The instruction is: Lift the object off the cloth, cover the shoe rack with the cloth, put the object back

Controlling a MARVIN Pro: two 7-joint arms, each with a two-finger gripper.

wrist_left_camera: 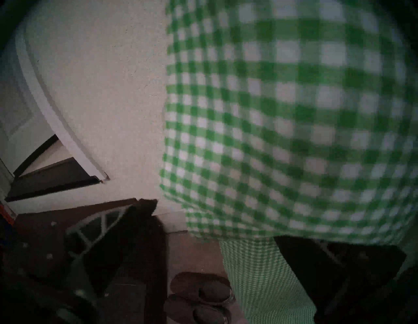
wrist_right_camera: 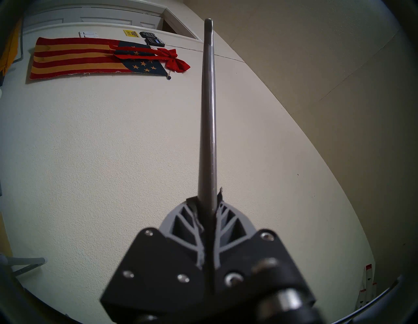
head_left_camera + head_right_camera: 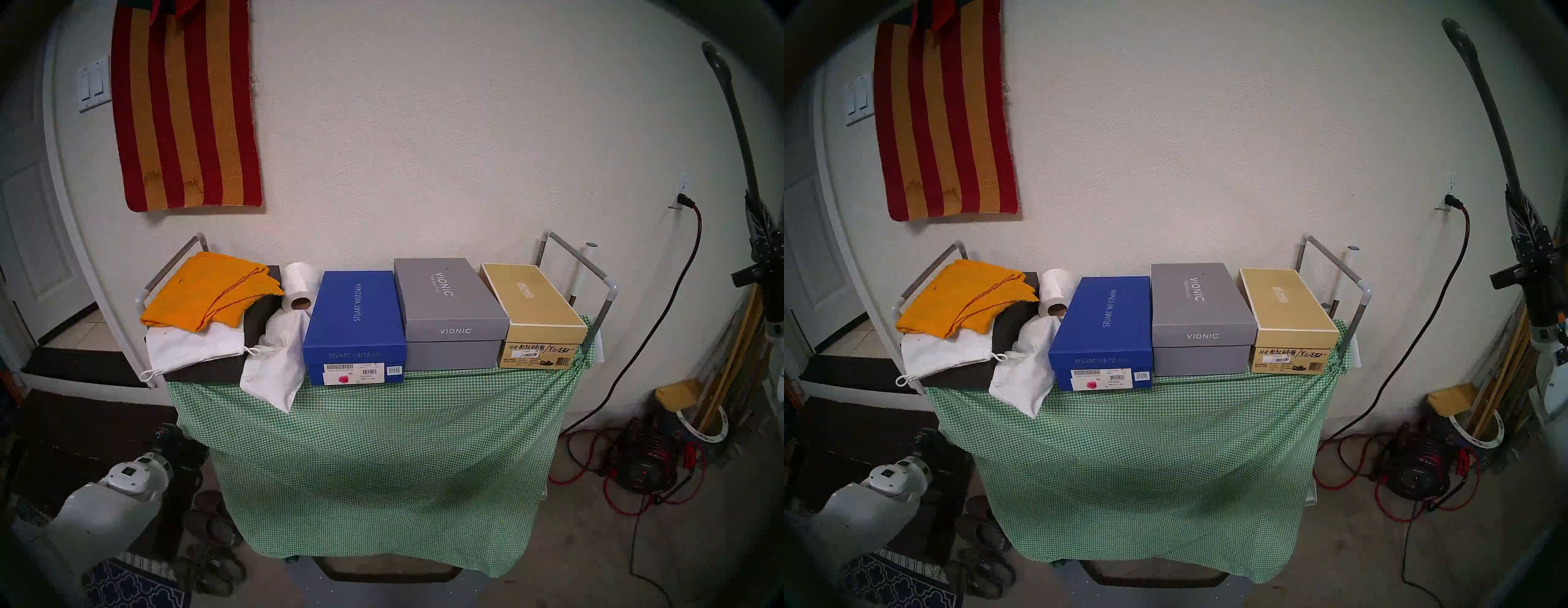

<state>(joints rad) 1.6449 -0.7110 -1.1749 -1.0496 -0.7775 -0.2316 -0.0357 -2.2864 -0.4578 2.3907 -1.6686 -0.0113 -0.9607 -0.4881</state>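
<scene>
Trainee: Right fingers (image 2: 207,217) clamp the shoehorn (image 2: 209,117), held upright beyond the shoe rack's (image 3: 604,297) right end. Cloth (image 3: 382,467) drapes the rack front.

Operator: Left fingers (image 1: 226,260) spread, touching the cloth. Smooth the cloth's left edge first, then lay the shoehorn flat.

The cloth (image 3: 382,467) is green-and-white small check. The shoehorn (image 2: 209,113) is dull grey. The rack (image 3: 572,254) has grey tubes with white joints. On it stand a blue box (image 3: 354,322), a grey box (image 3: 449,305) and a tan box (image 3: 534,310); the folded cloth (image 3: 203,288) is orange. The rug (image 3: 186,106) is dark blue with a white pattern.
</scene>
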